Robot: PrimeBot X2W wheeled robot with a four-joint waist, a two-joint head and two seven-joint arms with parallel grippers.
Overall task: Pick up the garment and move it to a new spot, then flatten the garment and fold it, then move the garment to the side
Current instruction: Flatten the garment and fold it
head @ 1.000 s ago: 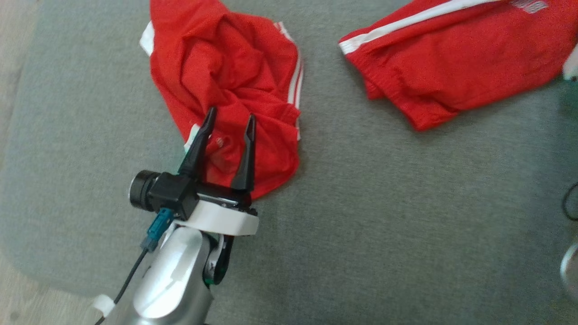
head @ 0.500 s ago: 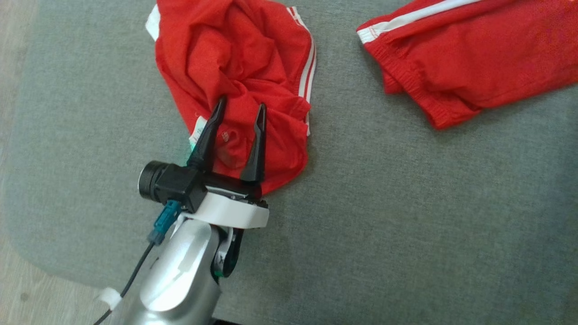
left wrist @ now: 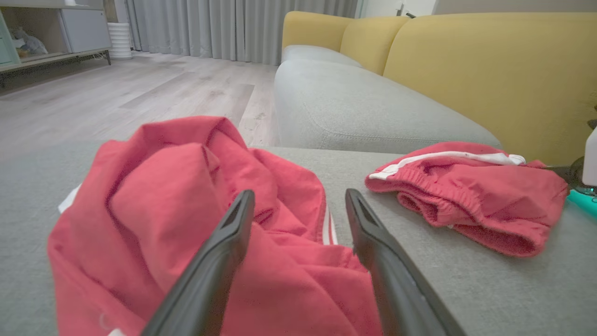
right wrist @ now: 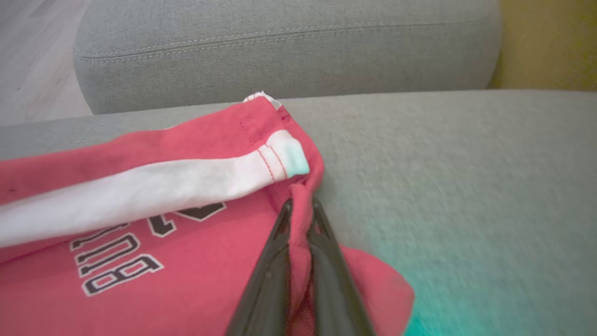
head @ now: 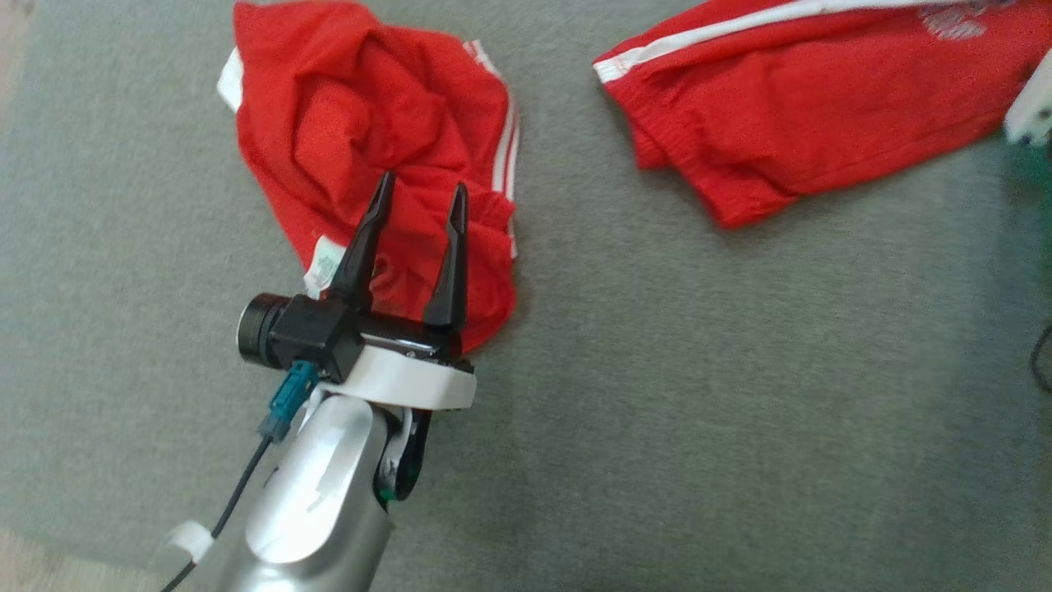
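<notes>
Two red garments lie on the grey cushion (head: pixel 699 370). The crumpled red garment (head: pixel 370 123) (left wrist: pixel 154 210) is at the upper left of the head view. My left gripper (head: pixel 421 182) (left wrist: pixel 298 198) hovers over its near end, open, with nothing between the fingers. The other red garment (head: pixel 805 107) (left wrist: pixel 480 186) (right wrist: pixel 163 242), folded, with a white stripe and printed lettering, lies at the upper right. My right gripper (right wrist: pixel 301 203) is shut on a fold of red cloth at that garment's edge. A pale part of the right arm (head: pixel 1031 115) shows at the head view's right edge.
A yellow sofa back (left wrist: pixel 489 70) rises behind the grey cushion, with another grey seat (left wrist: pixel 364 107) beyond. Wooden floor (left wrist: pixel 116 98) and a shelf unit (left wrist: pixel 51 32) lie to the left. A dark cable (head: pixel 1042 362) loops at the cushion's right edge.
The head camera has shifted, so the whole picture slides. My left gripper stays open over the crumpled garment. My right gripper has closed on the striped garment's edge.
</notes>
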